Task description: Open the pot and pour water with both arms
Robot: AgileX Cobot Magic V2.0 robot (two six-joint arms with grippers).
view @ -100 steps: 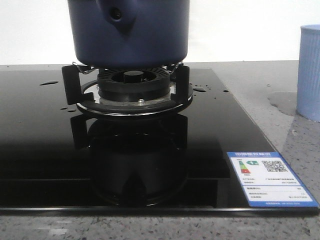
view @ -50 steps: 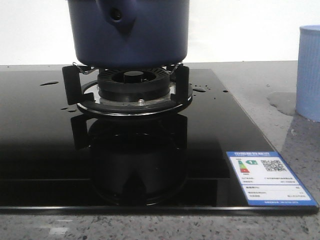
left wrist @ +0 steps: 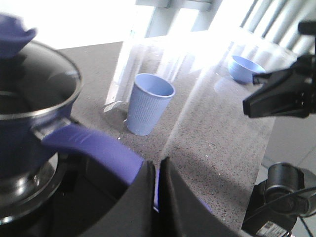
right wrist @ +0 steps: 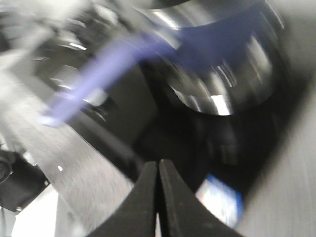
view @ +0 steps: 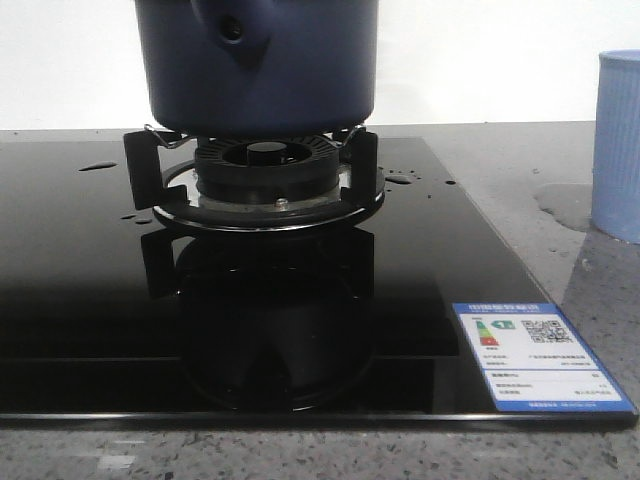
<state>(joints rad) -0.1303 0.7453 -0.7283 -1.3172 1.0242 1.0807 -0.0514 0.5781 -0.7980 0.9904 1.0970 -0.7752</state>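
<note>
The dark navy pot stands on the burner, its handle socket facing the camera. The left wrist view shows the pot under a glass lid with a blue knob. Its blue handle runs out beneath my left gripper, which is shut just above it, blue showing through the thin slit. The right wrist view is blurred. My right gripper is shut and empty, off the pot and its handle. Neither gripper shows in the front view.
A pale-blue ribbed cup stands on the grey counter to the right of the black glass hob, beside a water puddle. A blue bowl sits further off. A black arm part hangs near the counter's edge.
</note>
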